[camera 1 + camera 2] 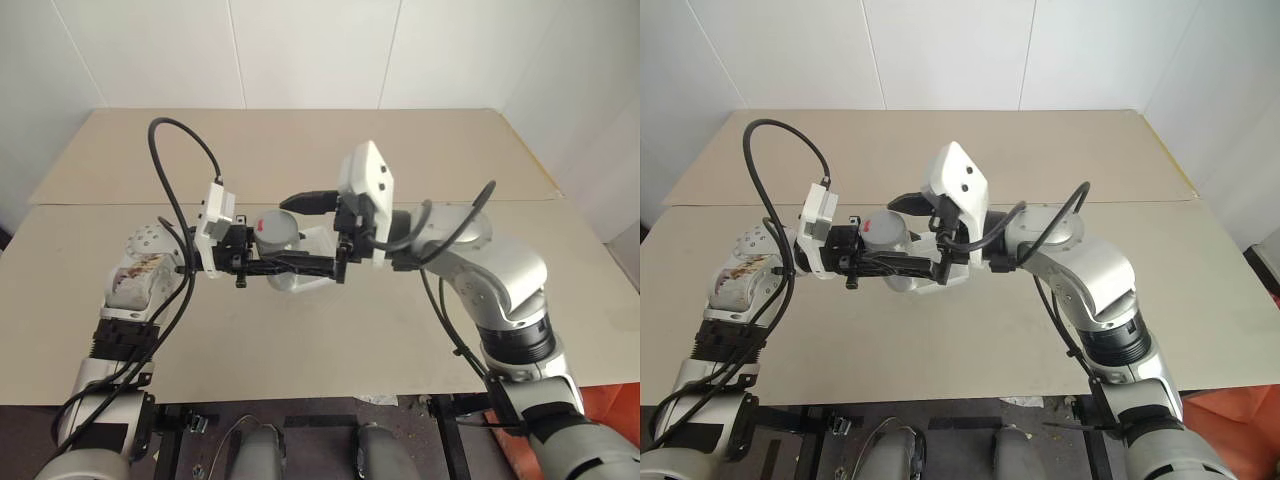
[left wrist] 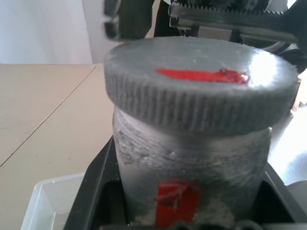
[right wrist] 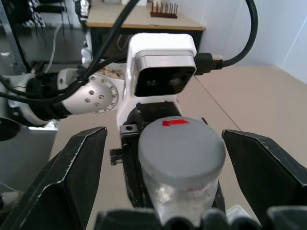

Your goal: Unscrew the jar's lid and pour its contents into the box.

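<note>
The jar (image 2: 192, 163), a silvery cylinder with a red stripe, stands upright above the table with my left gripper (image 1: 290, 245) shut on its body. The grey ribbed lid (image 2: 201, 96) with its red mark sits on top of the jar. My right gripper (image 3: 165, 136) comes in from the opposite side and is open, one black finger on each side of the lid (image 3: 181, 146) with a gap to both. The translucent white box (image 1: 303, 281) lies on the table right under the jar. The contents are hidden inside the jar.
The beige table (image 1: 420, 160) stretches wide around both arms, and a seam (image 1: 100, 203) crosses it behind the grippers. Black cables (image 1: 165, 170) loop over both wrists. White walls (image 1: 300, 50) stand behind the far edge.
</note>
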Controlling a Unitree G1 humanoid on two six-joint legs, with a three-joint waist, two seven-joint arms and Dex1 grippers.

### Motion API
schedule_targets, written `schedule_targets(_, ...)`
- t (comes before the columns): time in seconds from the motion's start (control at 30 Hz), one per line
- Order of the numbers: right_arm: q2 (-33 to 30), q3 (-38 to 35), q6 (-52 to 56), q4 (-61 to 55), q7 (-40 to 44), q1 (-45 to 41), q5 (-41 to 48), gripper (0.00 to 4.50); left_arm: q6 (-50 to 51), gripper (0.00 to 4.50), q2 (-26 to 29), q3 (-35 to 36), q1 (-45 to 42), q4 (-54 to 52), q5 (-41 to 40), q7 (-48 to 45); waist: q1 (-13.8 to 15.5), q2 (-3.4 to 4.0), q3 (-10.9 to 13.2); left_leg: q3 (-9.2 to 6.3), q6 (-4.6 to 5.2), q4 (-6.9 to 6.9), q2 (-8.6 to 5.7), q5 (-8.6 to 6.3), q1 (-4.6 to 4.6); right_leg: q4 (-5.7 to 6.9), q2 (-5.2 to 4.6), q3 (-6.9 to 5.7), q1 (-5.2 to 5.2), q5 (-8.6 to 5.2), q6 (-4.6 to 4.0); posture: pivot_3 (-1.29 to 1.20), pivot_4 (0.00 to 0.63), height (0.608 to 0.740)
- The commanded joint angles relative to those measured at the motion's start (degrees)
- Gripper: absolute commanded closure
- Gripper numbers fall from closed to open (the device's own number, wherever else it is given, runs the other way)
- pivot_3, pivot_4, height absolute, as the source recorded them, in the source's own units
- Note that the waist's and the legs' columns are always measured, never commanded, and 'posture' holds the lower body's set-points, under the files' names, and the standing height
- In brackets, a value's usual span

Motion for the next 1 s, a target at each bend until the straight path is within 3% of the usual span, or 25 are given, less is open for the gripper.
schedule_targets(0.03, 0.6, 0.4, 0.3, -0.2, -0.9, -1.8, -1.1, 0.02, -0.7, 2.57, 0.2, 0.3, -1.0, -1.0, -0.2, -0.2, 0.0, 0.00, 0.0, 0.00, 0.00, 0.00, 0.00, 0.00, 0.00, 0.00, 0.00, 0.00, 0.00, 0.00, 0.00, 0.00, 0.150, 0.740)
schedule_targets(0.43, 2.6, 1.0, 0.0, 2.3, -1.0, -3.6, -2.4, 0.02, -0.7, 2.57, 0.8, 0.6, -0.4, -1.8, -0.3, -0.2, 0.0, 0.00, 0.0, 0.00, 0.00, 0.00, 0.00, 0.00, 0.00, 0.00, 0.00, 0.00, 0.00, 0.00, 0.00, 0.00, 0.150, 0.740)
schedule_targets(0.53, 2.7, 0.9, 0.0, 2.5, -0.8, -3.6, -2.4, 0.64, -0.7, 2.57, 0.9, 0.6, -0.3, -1.9, -0.3, -0.2, 0.0, 0.00, 0.0, 0.00, 0.00, 0.00, 0.00, 0.00, 0.00, 0.00, 0.00, 0.00, 0.00, 0.00, 0.00, 0.00, 0.150, 0.740)
schedule_targets(0.63, 2.8, 0.7, 0.1, 2.5, -0.7, -3.7, -2.3, 1.67, -0.7, 2.57, 1.0, 0.4, -0.3, -2.0, -0.3, -0.3, 0.0, 0.00, 0.0, 0.00, 0.00, 0.00, 0.00, 0.00, 0.00, 0.00, 0.00, 0.00, 0.00, 0.00, 0.00, 0.00, 0.150, 0.740)
schedule_targets(0.83, 3.3, -1.2, 1.3, 2.9, -1.6, -4.2, -1.2, 1.75, -0.8, 2.57, 1.0, -0.2, 0.0, -1.7, 0.1, -0.7, 0.0, 0.00, 0.0, 0.00, 0.00, 0.00, 0.00, 0.00, 0.00, 0.00, 0.00, 0.00, 0.00, 0.00, 0.00, 0.00, 0.150, 0.740)
schedule_targets(1.0, 2.9, -7.8, 5.4, 3.7, -3.2, -5.8, 3.5, 1.75, -1.5, 2.57, 2.0, -0.5, 0.8, -1.1, 0.9, -1.4, 0.0, 0.00, 0.0, 0.00, 0.00, 0.00, 0.00, 0.00, 0.00, 0.01, 0.00, 0.00, 0.00, 0.00, 0.00, 0.00, 0.150, 0.740)
